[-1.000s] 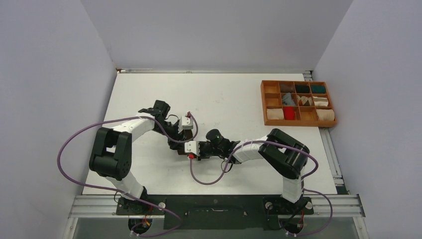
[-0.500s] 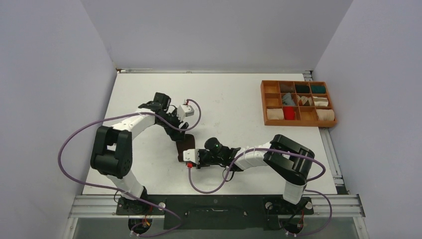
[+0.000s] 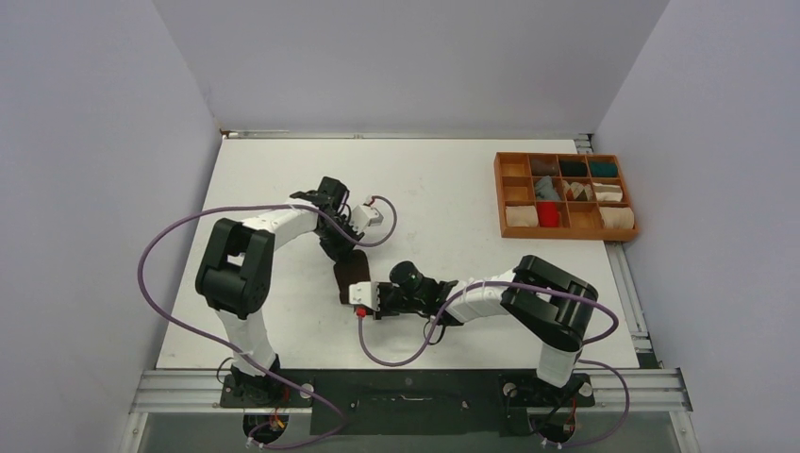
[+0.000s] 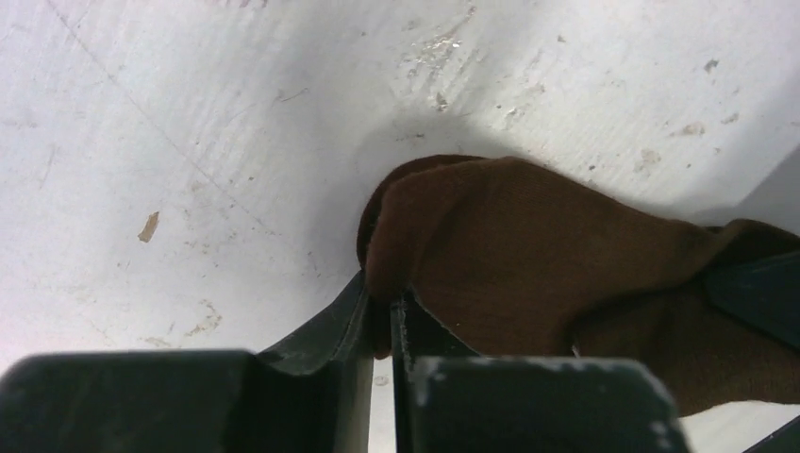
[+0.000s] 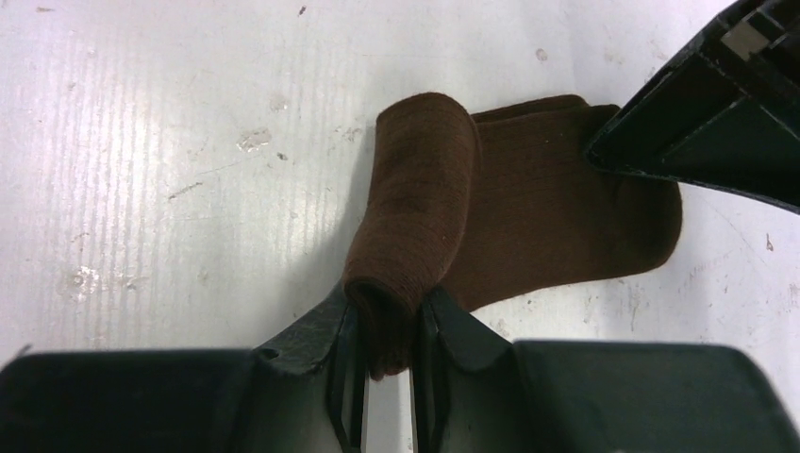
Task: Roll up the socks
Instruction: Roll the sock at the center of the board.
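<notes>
Since a second ago our left pincer has turned and lowered, stretching the dark brown sock flat on the white surface. It pinches one end, likely for tension, while our right pincer clamps the rolled end to keep the roll tight.

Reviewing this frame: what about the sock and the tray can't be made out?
Right wrist, dark brown fabric sock: rolled end hidden inside the right gripper, far corner under the left gripper.
Left wrist: sock's right part cut off by frame edge.
Top external: sock's roll too small to read; compartmented wooden tray contents too small to identify.
</notes>
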`<state>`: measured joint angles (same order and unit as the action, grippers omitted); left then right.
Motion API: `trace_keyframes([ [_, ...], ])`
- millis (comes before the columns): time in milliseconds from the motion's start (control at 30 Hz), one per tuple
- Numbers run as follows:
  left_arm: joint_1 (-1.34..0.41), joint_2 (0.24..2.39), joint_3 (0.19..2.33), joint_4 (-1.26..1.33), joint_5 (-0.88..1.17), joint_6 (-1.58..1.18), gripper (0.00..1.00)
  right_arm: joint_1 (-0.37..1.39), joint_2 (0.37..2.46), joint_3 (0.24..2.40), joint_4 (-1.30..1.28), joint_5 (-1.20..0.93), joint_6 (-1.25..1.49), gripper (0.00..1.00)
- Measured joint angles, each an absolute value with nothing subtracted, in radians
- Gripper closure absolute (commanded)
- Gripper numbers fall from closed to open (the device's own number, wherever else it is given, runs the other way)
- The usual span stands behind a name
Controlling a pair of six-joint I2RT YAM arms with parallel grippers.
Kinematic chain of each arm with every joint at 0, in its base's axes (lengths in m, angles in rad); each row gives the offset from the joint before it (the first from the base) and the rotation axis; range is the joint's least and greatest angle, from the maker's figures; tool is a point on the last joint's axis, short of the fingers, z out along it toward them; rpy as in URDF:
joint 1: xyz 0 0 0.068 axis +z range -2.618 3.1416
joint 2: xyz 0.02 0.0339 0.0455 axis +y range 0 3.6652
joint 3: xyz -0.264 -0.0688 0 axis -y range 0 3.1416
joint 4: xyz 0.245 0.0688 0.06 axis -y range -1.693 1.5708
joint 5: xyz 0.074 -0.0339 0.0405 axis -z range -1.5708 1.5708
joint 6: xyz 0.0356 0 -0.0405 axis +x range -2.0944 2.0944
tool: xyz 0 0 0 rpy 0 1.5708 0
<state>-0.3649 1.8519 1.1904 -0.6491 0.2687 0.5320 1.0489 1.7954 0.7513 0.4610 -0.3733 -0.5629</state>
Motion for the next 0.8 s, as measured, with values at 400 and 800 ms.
trace_keyframes([
  [400,-0.398,1.867,1.207,-0.649,0.396,0.55,1.0,1.048,1.788,0.823,0.378,-0.442,-0.612,0.95],
  [800,-0.397,1.811,1.122,-0.47,0.407,0.542,0.99,0.962,1.877,0.852,0.39,-0.625,-0.34,0.95],
])
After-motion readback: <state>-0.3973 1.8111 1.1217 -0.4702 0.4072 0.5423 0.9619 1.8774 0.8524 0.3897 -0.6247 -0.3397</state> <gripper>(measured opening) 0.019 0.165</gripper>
